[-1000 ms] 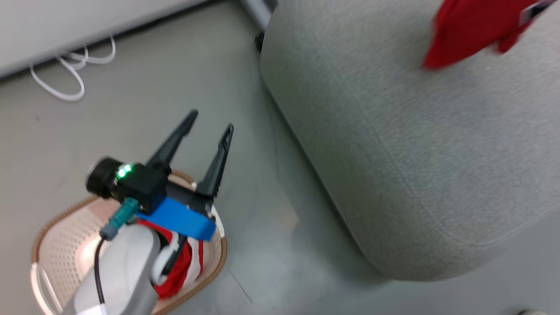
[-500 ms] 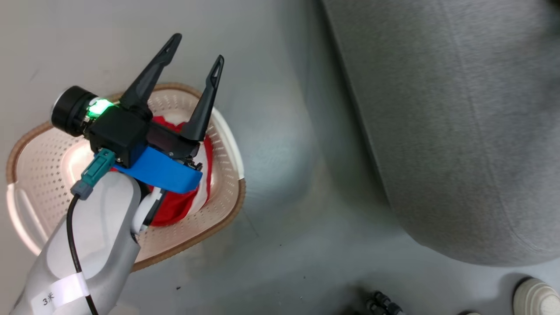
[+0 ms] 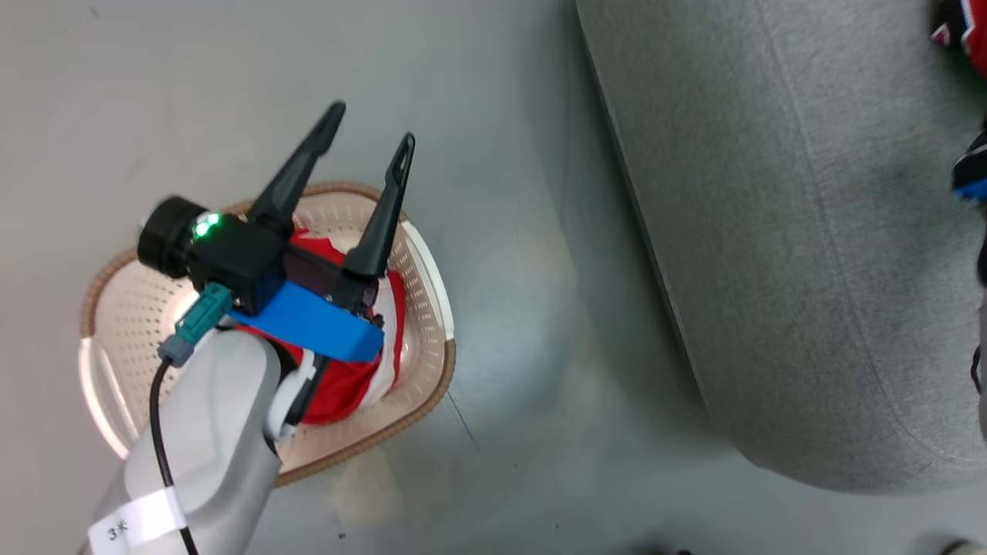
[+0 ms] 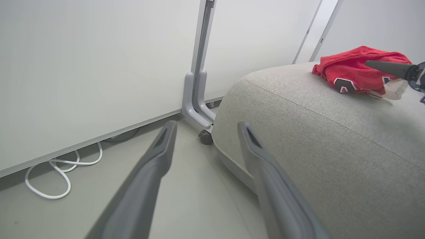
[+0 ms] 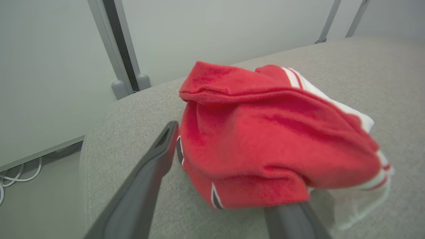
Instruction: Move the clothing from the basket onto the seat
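Grey upholstery lies under my right gripper (image 5: 206, 127): this is the seat (image 5: 113, 142), with a red garment (image 5: 265, 132) crumpled on top of it. My right fingers are spread wide and that garment lies between them. One finger (image 5: 156, 159) is bare and just beside the cloth. The tip of the other is hidden under the red folds, so I cannot tell whether it touches. The garment has white stripes along one edge and rests on the cushion near its rounded end. From my left wrist I see the same piece on the seat's top, with a black mark edged in white on it.

My left gripper (image 3: 372, 125) hangs over the basket (image 3: 436, 308), fingers spread apart and holding nothing, tips pointing past the rim towards the floor (image 3: 501, 193). A second red garment (image 3: 347, 385) with white trim sits bunched in the basket, partly covered by my wrist. The basket stands on the floor, near the seat but apart from it. Beyond the seat's end, a white cable (image 4: 63, 172) lies looped on the floor at the foot of a pale wall panel (image 4: 99, 66).
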You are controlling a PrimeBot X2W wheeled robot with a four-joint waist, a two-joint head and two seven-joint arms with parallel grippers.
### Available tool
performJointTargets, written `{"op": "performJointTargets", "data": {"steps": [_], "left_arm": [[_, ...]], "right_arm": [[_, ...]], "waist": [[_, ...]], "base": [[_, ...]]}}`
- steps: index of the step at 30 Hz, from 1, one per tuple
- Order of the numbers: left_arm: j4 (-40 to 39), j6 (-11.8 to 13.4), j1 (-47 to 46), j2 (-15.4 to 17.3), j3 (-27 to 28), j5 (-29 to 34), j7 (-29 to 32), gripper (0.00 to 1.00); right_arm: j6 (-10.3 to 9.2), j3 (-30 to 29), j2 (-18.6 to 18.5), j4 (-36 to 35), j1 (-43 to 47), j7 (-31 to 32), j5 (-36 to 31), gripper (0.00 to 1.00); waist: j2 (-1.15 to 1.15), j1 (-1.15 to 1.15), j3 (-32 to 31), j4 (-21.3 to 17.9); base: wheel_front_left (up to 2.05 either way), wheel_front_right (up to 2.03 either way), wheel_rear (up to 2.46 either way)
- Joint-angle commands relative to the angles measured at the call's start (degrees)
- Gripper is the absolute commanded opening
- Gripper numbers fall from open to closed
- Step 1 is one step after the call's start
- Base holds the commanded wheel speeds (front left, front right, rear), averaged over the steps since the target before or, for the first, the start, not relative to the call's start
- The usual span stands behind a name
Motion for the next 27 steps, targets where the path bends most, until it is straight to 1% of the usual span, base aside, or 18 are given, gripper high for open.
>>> {"op": "performJointTargets", "data": {"steps": [1, 2, 3, 4, 6, 8, 9, 10, 11, 14, 15, 22, 27], "left_arm": [[0.53, -0.12, 1.93, -0.70, 0.83, -0.62, -0.17, 1.00], [0.53, -0.12, 1.93, -0.70, 0.83, -0.62, -0.17, 1.00], [1.13, -0.12, 4.07, -1.67, 1.57, -0.98, -0.17, 1.00], [1.13, -0.12, 4.07, -1.67, 1.57, -0.98, -0.17, 1.00], [1.89, -0.12, 7.22, -3.07, 2.80, -1.09, -0.17, 1.00], [2.52, -0.12, 9.67, -4.00, 3.82, -1.23, -0.17, 1.00], [2.52, -0.12, 9.67, -4.00, 3.82, -1.23, -0.17, 1.00], [3.15, -0.12, 11.90, -4.86, 4.70, -1.34, -0.17, 1.00], [3.15, -0.12, 11.90, -4.86, 4.70, -1.34, -0.17, 1.00], [4.03, -0.12, 14.70, -6.05, 6.25, -1.40, -0.17, 1.00], [4.66, -0.12, 16.81, -6.66, 7.38, -1.38, -0.17, 1.00], [5.16, -0.12, 22.57, -7.57, 11.52, -0.62, -0.17, 1.00], [4.98, -0.12, 25.51, -8.05, 14.09, -0.16, -0.17, 1.00]], "right_arm": [[0.01, 1.39, -0.17, -1.20, 2.89, -0.57, -1.11, 1.00], [0.01, 1.39, -0.17, -1.20, 2.89, -0.57, -1.11, 1.00], [0.01, 3.49, 0.41, -2.78, 5.84, -0.63, -1.94, 1.00], [0.01, 3.49, 0.41, -2.78, 5.84, -0.63, -1.94, 1.00], [0.01, 5.90, 0.88, -6.36, 10.86, -0.82, -2.60, 1.00], [0.01, 7.43, 1.23, -8.91, 14.48, -0.83, -3.31, 1.00], [0.01, 7.43, 1.23, -8.91, 14.48, -0.83, -3.31, 1.00], [0.01, 8.87, 1.48, -11.59, 17.89, -0.77, -4.45, 1.00], [0.01, 8.87, 1.48, -11.59, 17.89, -0.77, -4.45, 1.00], [0.01, 9.87, 2.08, -15.38, 22.49, -0.07, -5.89, 1.00], [0.01, 10.10, 2.53, -18.14, 25.56, 0.59, -7.60, 1.00], [0.01, 11.46, 7.22, -28.37, 34.03, 4.73, -10.29, 1.00], [0.01, 11.65, 9.17, -32.81, 39.04, 7.21, -11.02, 1.00]], "waist": [[0.00, -0.01, -4.80, 1.12], [0.00, -0.01, -4.80, 1.12], [0.00, -0.01, -8.02, 1.61], [0.00, -0.01, -8.02, 1.61], [0.00, -0.01, -13.10, 2.66], [0.00, -0.01, -16.27, 3.44], [0.00, -0.01, -16.27, 3.44], [0.00, -0.01, -19.47, 4.37], [0.00, -0.01, -19.47, 4.37], [0.00, -0.01, -23.94, 6.02], [0.00, -0.01, -26.67, 7.13], [0.00, -0.01, -32.69, 10.24], [0.00, -0.01, -35.14, 13.12]], "base": [[0.00, 0.00, 0.00], [0.00, 0.00, 0.00], [0.00, 0.00, 0.00], [0.00, 0.00, 0.00], [0.00, 0.00, 0.00], [0.00, 0.00, 0.00], [0.00, 0.00, 0.00], [0.00, 0.00, 0.00], [0.00, 0.00, 0.00], [0.00, 0.00, 0.00], [0.00, 0.00, 0.00], [0.00, 0.00, 0.00], [0.00, 0.00, 0.00]]}}
